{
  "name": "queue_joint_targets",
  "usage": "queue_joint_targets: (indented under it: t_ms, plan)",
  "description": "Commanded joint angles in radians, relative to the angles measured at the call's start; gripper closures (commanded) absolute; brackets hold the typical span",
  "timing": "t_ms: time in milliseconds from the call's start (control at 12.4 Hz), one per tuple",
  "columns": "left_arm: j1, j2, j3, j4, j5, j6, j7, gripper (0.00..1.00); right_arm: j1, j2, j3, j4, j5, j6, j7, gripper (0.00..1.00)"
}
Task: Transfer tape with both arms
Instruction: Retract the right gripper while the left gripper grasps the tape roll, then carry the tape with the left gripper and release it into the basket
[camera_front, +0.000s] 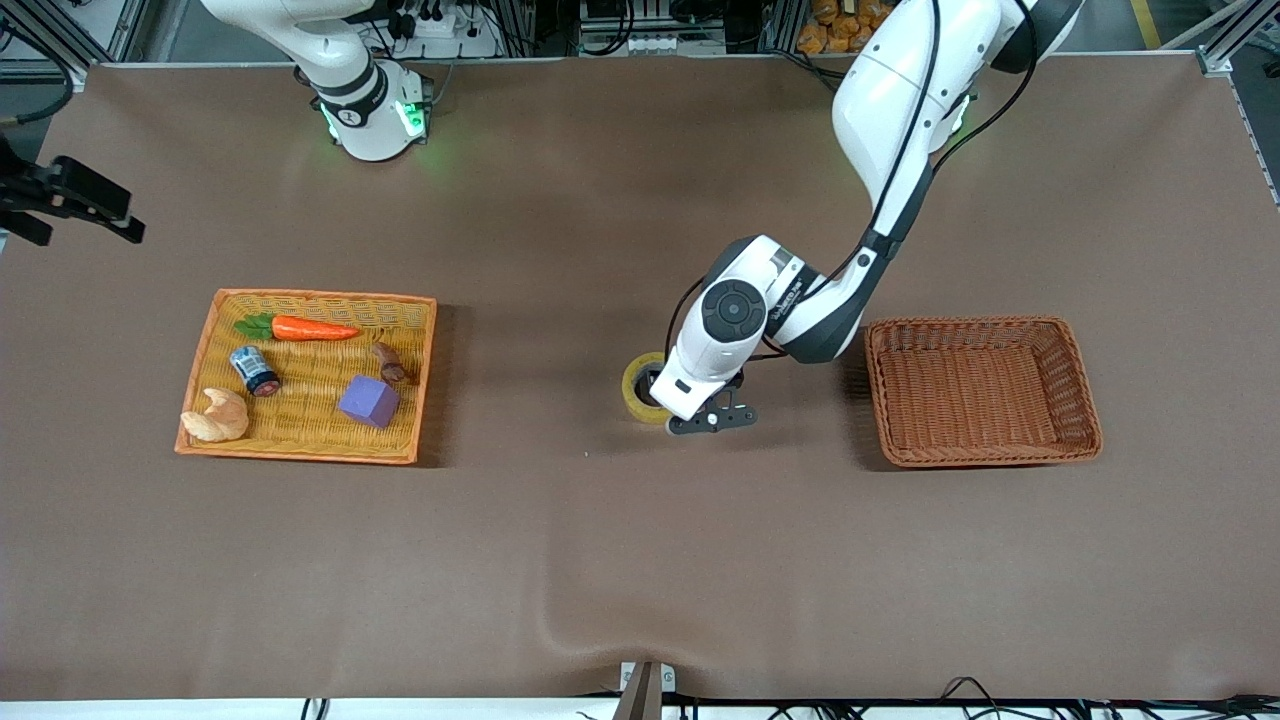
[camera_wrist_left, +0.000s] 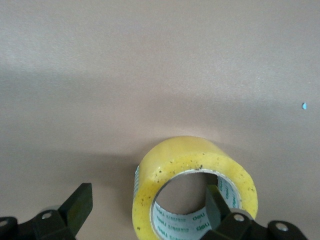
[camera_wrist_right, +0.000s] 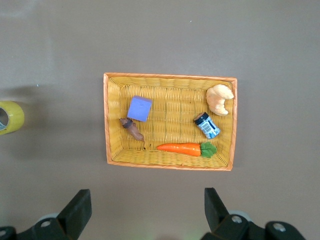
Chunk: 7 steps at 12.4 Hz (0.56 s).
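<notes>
- Front view: tape (camera_front: 641, 387) lies on the bare brown table (camera_front: 600, 560), between the yellow basket (camera_front: 222, 305) and the empty brown basket (camera_front: 1085, 400), with the left gripper (camera_front: 712, 418) low right beside it and partly covering it. The right gripper (camera_front: 75, 200) hangs up in the air at the right arm's end of the table; that arm is moving.
- Left wrist view: roll (camera_wrist_left: 192, 190) lies flat with its hole facing the camera. The left gripper (camera_wrist_left: 145, 210) has its jaws wide apart and clamps nothing; one finger (camera_wrist_left: 216, 204) sits in front of the core opening, the other (camera_wrist_left: 77, 206) outside the ring. Judging by looks, the roll is light, stiff and smooth. Pinching the wall through the core should hold better than squeezing the rounded outside, which could slip or roll.
- Right wrist view: right gripper (camera_wrist_right: 145, 207) is spread open and empty, high over the yellow basket (camera_wrist_right: 107, 120); the tape (camera_wrist_right: 10, 117) shows on the table well apart from that basket.
</notes>
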<state>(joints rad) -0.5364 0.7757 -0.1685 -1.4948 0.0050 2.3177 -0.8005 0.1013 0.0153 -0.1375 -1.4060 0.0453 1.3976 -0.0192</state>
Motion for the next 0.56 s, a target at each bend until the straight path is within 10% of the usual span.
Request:
queue_joint_targets:
  t_ms: [0, 322, 483]
  plan:
    - [-0.022, 0.031, 0.006, 0.022, 0.000, 0.015, 0.015, 0.00, -0.074, -0.014, 0.047, -0.022, -0.004, -0.015, -0.036, 0.00]
    - [-0.022, 0.051, 0.004, 0.021, 0.009, 0.015, 0.050, 0.47, -0.081, -0.035, 0.059, -0.028, -0.042, -0.048, -0.156, 0.00]
    - [-0.022, 0.051, 0.004, 0.021, 0.009, 0.015, 0.090, 1.00, -0.086, -0.063, 0.072, -0.036, -0.042, -0.113, -0.130, 0.00]
